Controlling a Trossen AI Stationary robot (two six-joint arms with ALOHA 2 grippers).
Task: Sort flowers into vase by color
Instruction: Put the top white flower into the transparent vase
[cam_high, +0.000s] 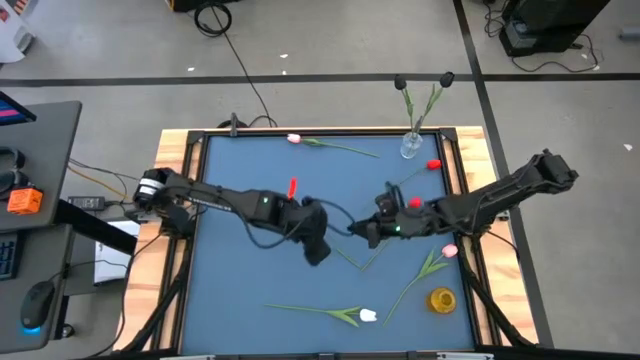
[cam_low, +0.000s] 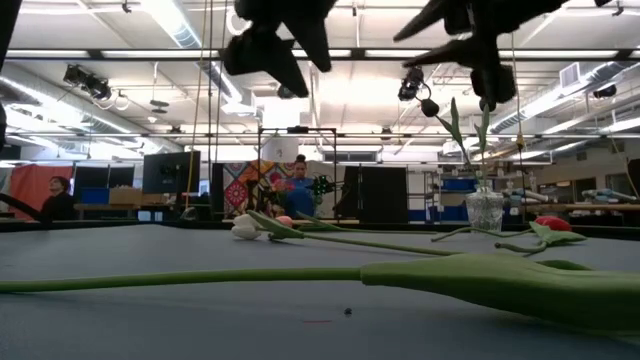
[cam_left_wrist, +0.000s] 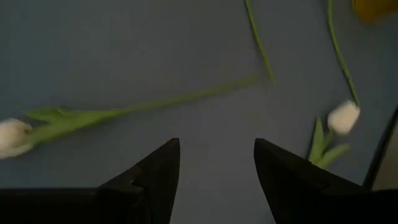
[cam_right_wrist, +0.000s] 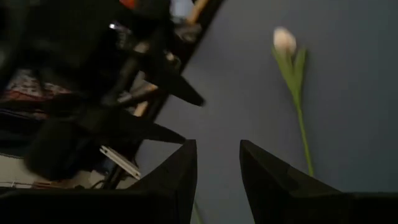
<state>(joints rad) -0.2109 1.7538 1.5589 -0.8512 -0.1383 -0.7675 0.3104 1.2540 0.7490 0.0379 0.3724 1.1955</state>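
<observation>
Both grippers, left gripper (cam_high: 316, 250) and right gripper (cam_high: 362, 232), hover released mid-table; descend squarely over one flower stem (cam_high: 352, 258) before clenching.

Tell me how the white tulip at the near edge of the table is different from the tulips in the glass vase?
The white tulip lies flat on the blue table; the vase tulips stand upright in the glass vase. Its head is white; theirs look dark. It lies at the near edge, on its own; they stand as a pair at the far edge. All have long thin green stems.
</observation>
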